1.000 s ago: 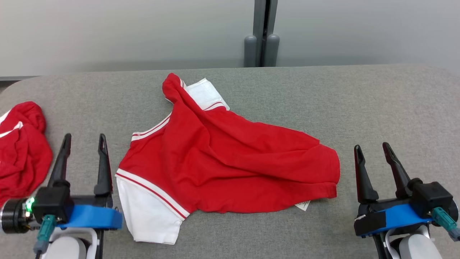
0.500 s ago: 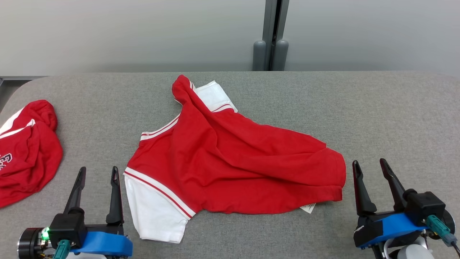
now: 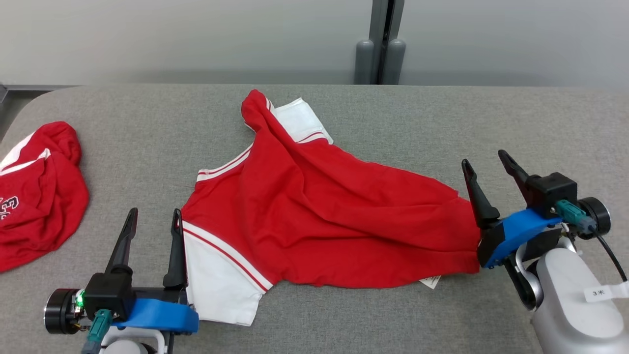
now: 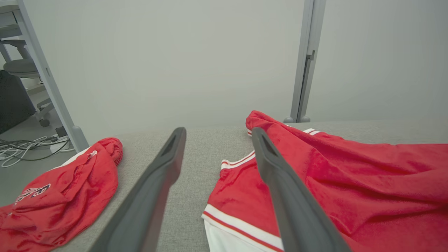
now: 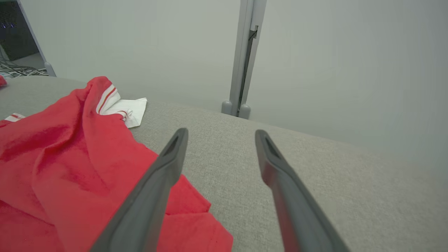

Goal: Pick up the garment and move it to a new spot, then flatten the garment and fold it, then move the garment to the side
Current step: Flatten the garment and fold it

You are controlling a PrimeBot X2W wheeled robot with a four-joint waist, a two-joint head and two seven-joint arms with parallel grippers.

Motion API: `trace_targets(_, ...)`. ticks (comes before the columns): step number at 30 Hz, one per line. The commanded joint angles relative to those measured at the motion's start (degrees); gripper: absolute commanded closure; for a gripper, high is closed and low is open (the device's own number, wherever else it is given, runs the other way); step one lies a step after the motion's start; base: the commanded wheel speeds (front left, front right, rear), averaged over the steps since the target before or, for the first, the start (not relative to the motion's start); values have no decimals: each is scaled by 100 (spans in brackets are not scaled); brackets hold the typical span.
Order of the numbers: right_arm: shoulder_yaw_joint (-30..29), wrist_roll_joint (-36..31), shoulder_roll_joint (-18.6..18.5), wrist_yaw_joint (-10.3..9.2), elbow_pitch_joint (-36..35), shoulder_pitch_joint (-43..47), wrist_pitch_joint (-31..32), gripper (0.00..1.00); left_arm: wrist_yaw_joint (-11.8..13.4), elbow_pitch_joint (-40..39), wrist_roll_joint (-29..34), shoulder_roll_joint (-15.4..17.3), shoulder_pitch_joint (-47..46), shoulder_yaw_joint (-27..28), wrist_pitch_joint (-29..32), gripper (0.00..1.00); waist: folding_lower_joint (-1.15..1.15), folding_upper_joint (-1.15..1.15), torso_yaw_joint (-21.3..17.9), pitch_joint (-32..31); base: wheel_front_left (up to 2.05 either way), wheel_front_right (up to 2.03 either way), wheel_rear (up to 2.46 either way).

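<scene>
Red shirt (image 3: 319, 216) across the middle of the grey tabletop (image 3: 417, 123) — rumpled, not flat, a loose fold of red thrown over the body, far shoulder peaked up. White sleeve (image 3: 216, 280) at the shirt's near-left corner. Care label (image 3: 431, 281) poking out from under the shirt's near-right hem.

Left tool (image 3: 155, 212) just beside the shirt's white sleeve, fingers well spread, nothing between them. Right tool (image 3: 483, 158) at the shirt's right end, by the hem corner, likewise spread wide and empty. In the right wrist view, bare tabletop in the gap and red cloth under one finger only. Second red garment (image 3: 39, 196) well off to the shirt's left, apart from it.

Step in hand, as judged: the first pick-up, not yet begun.

To do it well:
- Take two well-separated holds — sleeve side and hem side.
- Slide one finger under the edge and pinch a clean edge, not the loose fold on top.
- Close both holds before lifting.
- Lift evenly, to let the fold drop out.
- Keep clear of the second red garment.
- Set down with slight tension between the holds, ready for flattening.
</scene>
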Motion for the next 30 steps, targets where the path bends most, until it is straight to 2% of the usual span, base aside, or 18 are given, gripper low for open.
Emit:
trace_targets(1,62,73,-58,1,188,-131,57,0,-22,9,19,-26,-106,-7,-15,0,0,0,70,62,0,0,0)
trace_targets(9,585,348,-168,1,1642,-569,400,0,-87,89,27,-140,-212,19,-15,0,0,0,264,166,0,0,0)
trace_targets(16,1034,826,-75,1,2339,-656,410,0,-122,147,42,-187,-180,57,-15,0,0,0,327,135,0,0,0)
trace_targets(17,1106,923,-52,1,2402,-653,401,46,-128,154,51,-195,-171,53,-15,0,0,0,329,122,0,0,0)
trace_targets(18,1197,990,-34,1,2436,-657,373,76,-133,160,58,-203,-161,54,-15,0,0,0,326,110,0,0,0)
trace_targets(19,1282,1045,-44,1,2456,-685,313,100,-135,168,61,-208,-151,61,-15,0,0,0,321,99,0,0,0)
trace_targets(25,1467,1245,-225,1,2512,-928,-106,100,-158,193,71,-225,-151,78,-15,0,0,0,297,61,0,0,0)
trace_targets(30,1462,1299,-540,1,2435,-1492,-357,100,-178,157,89,-234,-233,82,-15,0,0,0,325,121,0,0,0)
